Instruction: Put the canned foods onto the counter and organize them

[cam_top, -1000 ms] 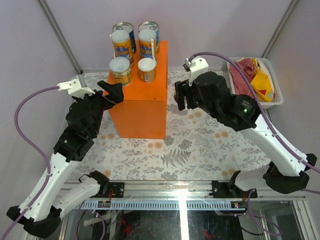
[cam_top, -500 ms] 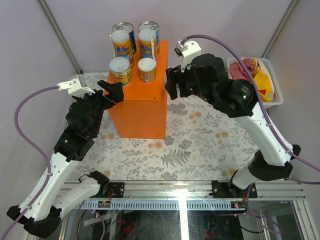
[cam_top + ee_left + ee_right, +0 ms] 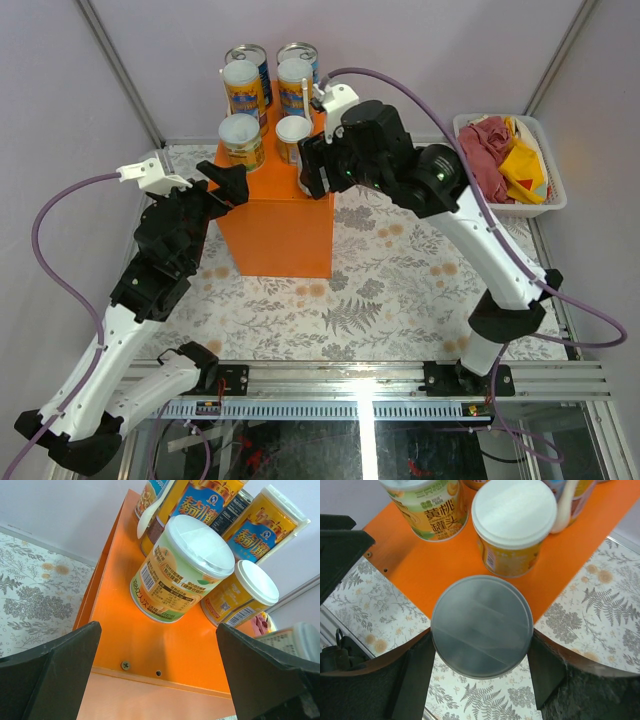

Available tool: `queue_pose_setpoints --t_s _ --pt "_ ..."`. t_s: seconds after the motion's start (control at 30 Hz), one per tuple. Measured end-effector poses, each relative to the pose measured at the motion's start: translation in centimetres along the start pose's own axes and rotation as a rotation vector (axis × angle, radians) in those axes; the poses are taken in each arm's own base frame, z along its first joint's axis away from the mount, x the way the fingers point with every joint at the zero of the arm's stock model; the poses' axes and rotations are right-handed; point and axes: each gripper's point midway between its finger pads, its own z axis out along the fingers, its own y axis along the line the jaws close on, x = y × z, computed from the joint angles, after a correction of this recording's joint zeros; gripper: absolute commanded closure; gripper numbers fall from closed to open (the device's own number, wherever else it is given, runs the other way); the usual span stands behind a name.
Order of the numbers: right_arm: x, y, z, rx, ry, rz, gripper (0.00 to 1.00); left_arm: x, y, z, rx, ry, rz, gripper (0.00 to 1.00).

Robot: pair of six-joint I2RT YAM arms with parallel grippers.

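The orange counter (image 3: pixel 280 225) carries several cans: two blue ones (image 3: pixel 248 57) at the back, two tall yellow-orange ones (image 3: pixel 245 90) in the middle, and two short pale-lidded ones (image 3: pixel 241 140) in front. My right gripper (image 3: pixel 312 172) is shut on another can with a greyish lid (image 3: pixel 481 625). It holds this can above the counter's near right edge (image 3: pixel 420 575), beside the short white-lidded can (image 3: pixel 514 525). My left gripper (image 3: pixel 160 675) stands open and empty at the counter's left front edge (image 3: pixel 150 652), facing the green-labelled short can (image 3: pixel 182 572).
A white basket (image 3: pixel 549 205) with red and yellow cloths sits at the far right. The flower-patterned table top (image 3: pixel 400 280) lies around the counter. Purple cables loop over both arms.
My right arm has carried its can leftward, from beside the counter to over the counter's right front edge. The left arm has not moved.
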Motion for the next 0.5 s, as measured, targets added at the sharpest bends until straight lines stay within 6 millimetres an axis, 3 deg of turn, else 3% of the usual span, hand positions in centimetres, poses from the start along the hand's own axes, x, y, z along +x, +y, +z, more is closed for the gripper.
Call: queue_pose_setpoints --t_s 0.17,0.5 --pt "-0.2 0.7 1.9 -0.017 0.008 0.006 0.5 0.3 0.1 0.0 -0.002 0.003 0.002 0.01" --pt "-0.1 1.4 2.3 -0.042 0.024 0.017 0.48 0.4 0.2 0.2 0.001 -0.002 0.006 0.0"
